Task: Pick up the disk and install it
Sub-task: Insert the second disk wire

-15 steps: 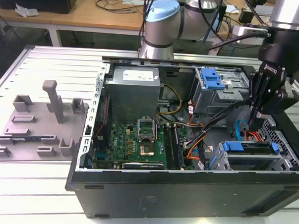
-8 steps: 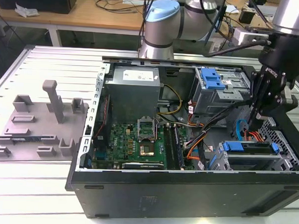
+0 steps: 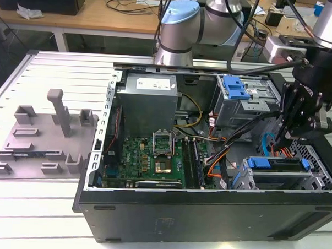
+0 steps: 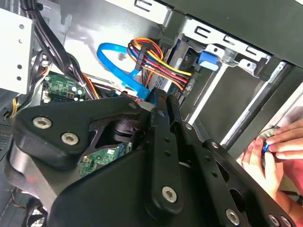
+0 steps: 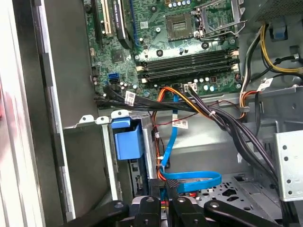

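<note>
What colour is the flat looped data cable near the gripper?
Bright blue, clearest in the first wrist view: flat cable just beyond the gripper.

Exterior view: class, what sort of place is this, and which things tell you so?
Probably a robotics lab or electronics workbench. An opened computer case lies on a slotted metal table, a robot arm reaches into it, and desks strewn with cables stand behind.

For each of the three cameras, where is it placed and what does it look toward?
Exterior view: off the arm, above the table, looking down into the open computer case; arm and gripper show.
Second wrist view: on the wrist, looking past the gripper linkage toward the drive bay; a person's hand shows.
First wrist view: on the wrist, facing the motherboard.
All three share the blue cable.
</note>
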Controlling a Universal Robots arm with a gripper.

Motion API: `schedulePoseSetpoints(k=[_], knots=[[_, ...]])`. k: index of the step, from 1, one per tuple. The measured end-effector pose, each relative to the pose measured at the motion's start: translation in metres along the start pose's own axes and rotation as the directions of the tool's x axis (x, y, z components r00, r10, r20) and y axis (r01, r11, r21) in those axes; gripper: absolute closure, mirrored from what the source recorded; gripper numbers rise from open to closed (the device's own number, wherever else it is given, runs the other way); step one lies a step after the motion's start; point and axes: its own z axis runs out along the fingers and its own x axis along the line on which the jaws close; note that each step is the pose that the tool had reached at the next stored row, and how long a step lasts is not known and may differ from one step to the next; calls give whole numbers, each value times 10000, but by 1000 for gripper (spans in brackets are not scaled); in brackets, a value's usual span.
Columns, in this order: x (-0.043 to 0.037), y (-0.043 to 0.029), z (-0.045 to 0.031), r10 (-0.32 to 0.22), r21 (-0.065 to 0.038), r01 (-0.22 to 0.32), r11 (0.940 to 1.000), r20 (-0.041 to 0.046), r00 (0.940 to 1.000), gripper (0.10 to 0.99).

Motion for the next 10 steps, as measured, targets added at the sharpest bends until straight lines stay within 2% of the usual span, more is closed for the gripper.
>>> schedulePoseSetpoints(k=[4, 6, 10], knots=[[57, -9, 1, -6, -33, 7, 10000, 223, 9998, 925], [117, -18, 8, -19, -50, 20, 10000, 355, 9994, 925], [182, -25, 15, -218, -31, 219, 9998, 381, 9990, 925]])
